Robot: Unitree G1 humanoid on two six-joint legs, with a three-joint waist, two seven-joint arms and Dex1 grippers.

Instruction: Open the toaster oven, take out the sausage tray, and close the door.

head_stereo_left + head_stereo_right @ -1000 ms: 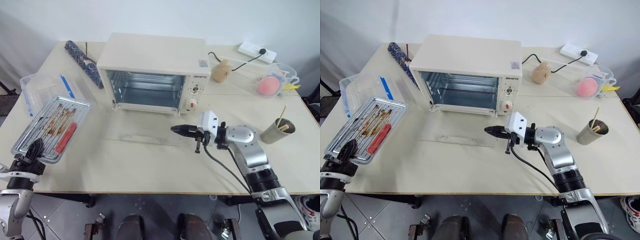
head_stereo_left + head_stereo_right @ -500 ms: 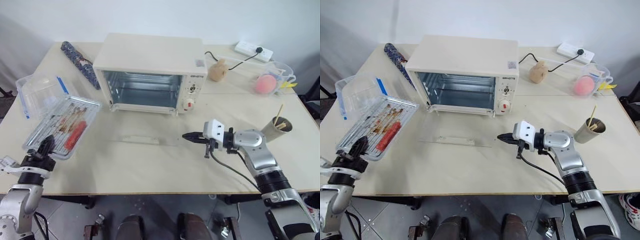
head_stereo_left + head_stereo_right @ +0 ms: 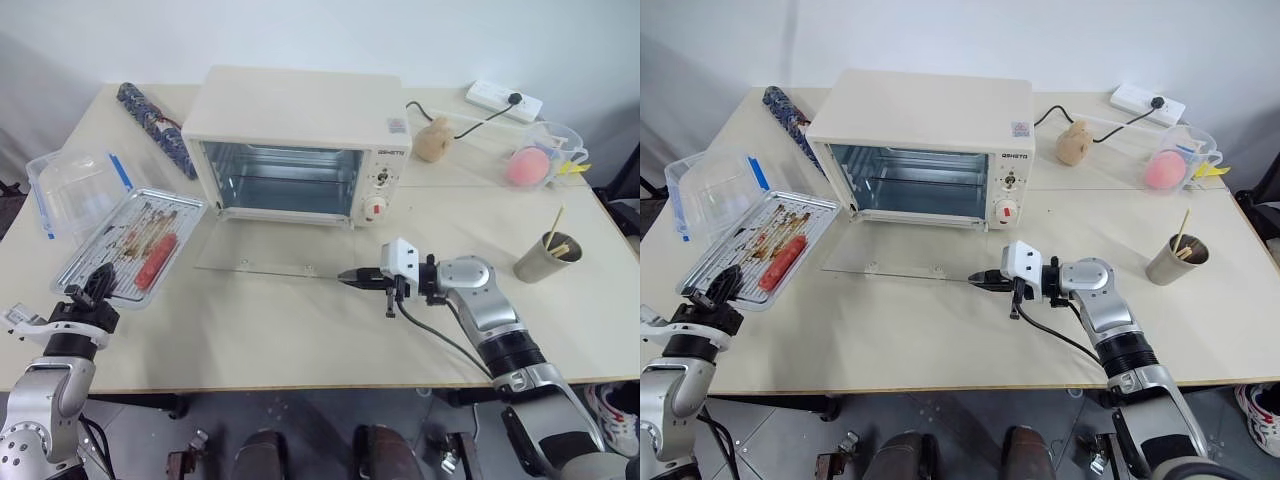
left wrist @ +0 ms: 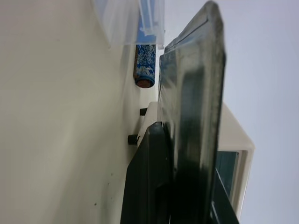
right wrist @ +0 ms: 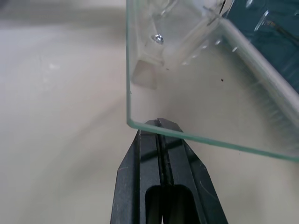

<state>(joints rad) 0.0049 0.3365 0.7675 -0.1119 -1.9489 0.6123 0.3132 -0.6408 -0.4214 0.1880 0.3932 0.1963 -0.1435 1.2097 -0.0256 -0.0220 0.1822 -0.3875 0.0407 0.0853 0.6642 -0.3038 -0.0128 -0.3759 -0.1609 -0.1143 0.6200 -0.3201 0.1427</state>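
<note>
At the middle of a pale table stands the toaster oven [image 3: 300, 140], a cream-white box with its control panel and a red-and-white knob [image 3: 375, 209] on the right side and a bare, shiny metal interior. Its door [image 3: 262, 264], a clear glass panel, lies folded down flat in front of it, just above the tabletop. The right gripper [image 3: 345, 276] points left with its two black fingers pressed together, their tips tucked under the door's front right corner; the right wrist view shows the glass edge crossing right over the fingertips [image 5: 161, 126].

To the left of the oven, the sausage tray [image 3: 131, 246] sits out of the oven, tilted, a silver tray with a wire rack, brown grease marks and one red sausage [image 3: 153, 262]. The left gripper [image 3: 92, 287] is clamped on the tray's near edge.

Beyond the tray lies a clear plastic box [image 3: 73, 188] with blue clips, and behind it a blue patterned roll [image 3: 152, 126]. On the right side of the table are a metal cup [image 3: 541, 257] with sticks, a clear jug [image 3: 540, 160] holding something pink, a small tan object [image 3: 433, 139], and a white power strip [image 3: 503, 100].
</note>
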